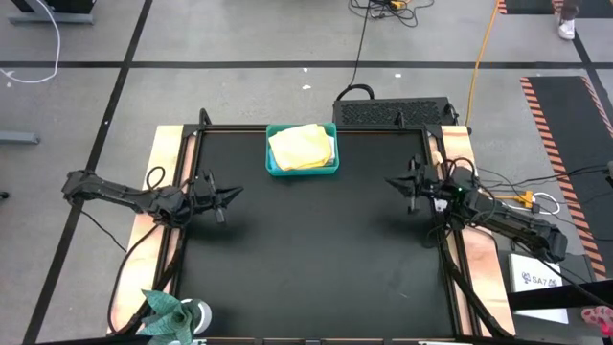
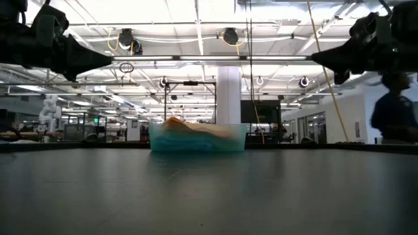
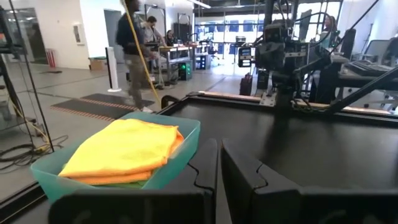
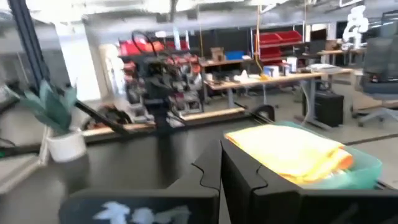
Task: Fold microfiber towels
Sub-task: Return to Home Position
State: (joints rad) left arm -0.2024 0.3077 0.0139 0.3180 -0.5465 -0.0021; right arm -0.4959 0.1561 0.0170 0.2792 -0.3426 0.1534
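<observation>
A stack of folded microfiber towels lies in a teal plastic bin at the middle of the table's far edge. An orange-yellow towel is on top, and a lime green edge shows under it. My left gripper hovers shut and level over the table's left side, pointing right, well short of the bin. My right gripper hovers shut over the right side, pointing left. Neither holds anything. In the wrist views the bin lies to the left of the left gripper and to the right of the right gripper.
A small potted plant stands at the table's near left corner. A black device sits behind the far edge, and a white box is off the right side. The black table top lies bare between the arms. People stand in the room beyond.
</observation>
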